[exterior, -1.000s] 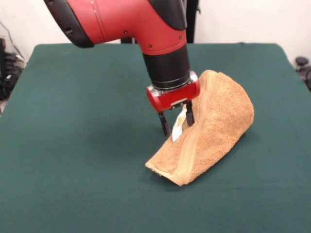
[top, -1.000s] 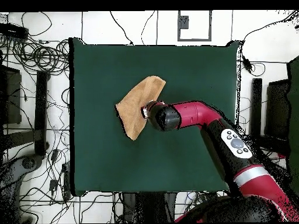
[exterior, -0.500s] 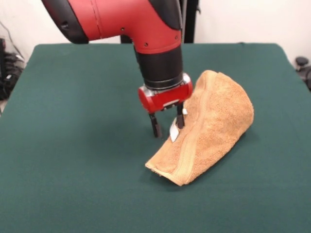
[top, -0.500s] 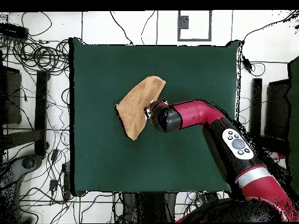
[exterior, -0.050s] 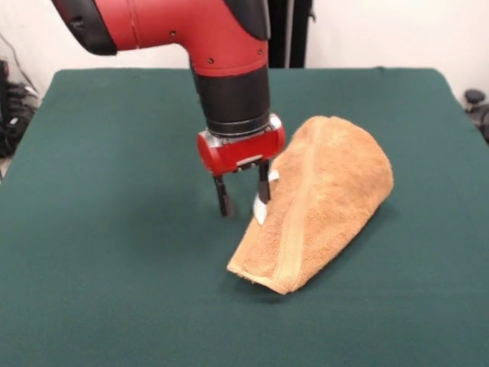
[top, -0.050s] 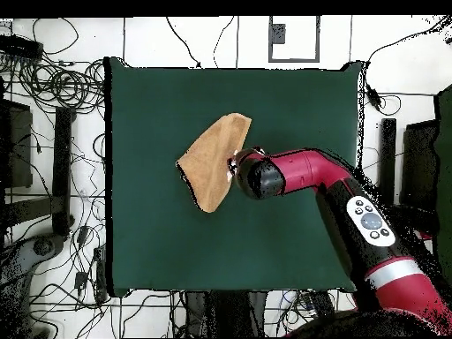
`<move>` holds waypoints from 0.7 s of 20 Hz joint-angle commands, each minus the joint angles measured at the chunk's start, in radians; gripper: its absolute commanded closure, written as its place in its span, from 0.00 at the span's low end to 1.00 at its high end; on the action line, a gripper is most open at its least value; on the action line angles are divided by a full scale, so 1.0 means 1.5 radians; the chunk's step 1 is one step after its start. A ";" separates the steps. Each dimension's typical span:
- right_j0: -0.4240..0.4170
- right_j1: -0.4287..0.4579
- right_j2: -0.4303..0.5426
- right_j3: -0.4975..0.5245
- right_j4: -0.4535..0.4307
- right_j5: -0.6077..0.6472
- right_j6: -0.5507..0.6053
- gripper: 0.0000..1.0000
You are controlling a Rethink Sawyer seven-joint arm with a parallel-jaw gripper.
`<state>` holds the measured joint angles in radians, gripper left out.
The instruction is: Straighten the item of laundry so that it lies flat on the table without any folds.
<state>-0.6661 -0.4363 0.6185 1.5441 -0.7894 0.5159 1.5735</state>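
In the front view the hand (exterior, -0.050s: 243, 195) is being held open at the folded towel (exterior, -0.050s: 321, 202), one fingertip beside its white tag (exterior, -0.050s: 260, 208); overhead, the arm is hiding this. Since earlier, the hand is being shifted leftward across the worktop (exterior, -0.050s: 114, 252).

White wall (exterior, -0.050s: 397, 34), floor (top, -0.050s: 53, 132) w/ tangled cables (top, -0.050s: 62, 84).
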 commanded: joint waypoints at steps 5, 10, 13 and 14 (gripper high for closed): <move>0.007 0.008 0.040 -0.027 -0.024 0.045 -0.153 0.00; -0.012 0.033 0.063 -0.029 -0.003 0.037 -0.155 0.00; -0.037 0.051 0.093 -0.017 0.020 0.024 -0.155 0.00; -0.042 0.054 0.099 -0.015 0.021 0.023 -0.155 0.00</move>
<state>-0.7198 -0.4320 0.6610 1.5247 -0.7832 0.5159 1.5735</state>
